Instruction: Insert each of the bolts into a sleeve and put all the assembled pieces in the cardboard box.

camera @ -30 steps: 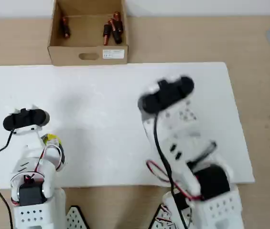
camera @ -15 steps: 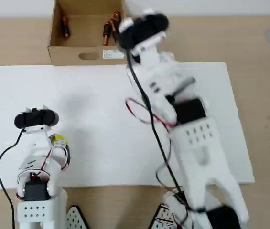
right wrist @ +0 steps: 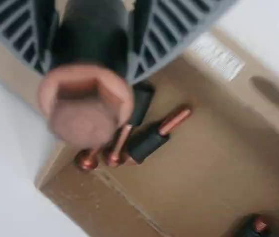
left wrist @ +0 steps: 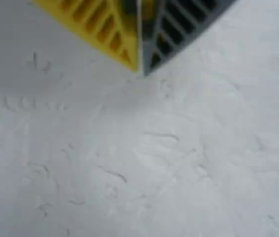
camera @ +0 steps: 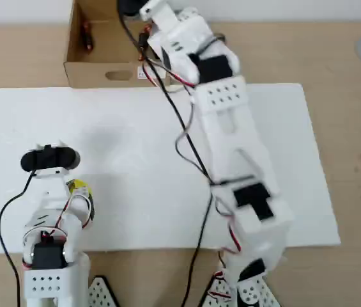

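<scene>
One bolt (right wrist: 84, 111) in right claw (right wrist: 87, 64), one box (right wrist: 218, 163)

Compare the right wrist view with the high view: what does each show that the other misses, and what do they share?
Right wrist view adds: the right gripper shut on an assembled piece, held over the cardboard box. High view adds: the left arm over the white mat, the right arm stretched across to the box, and the wooden table. Shared: the box, its label and the assembled pieces lying inside.
</scene>
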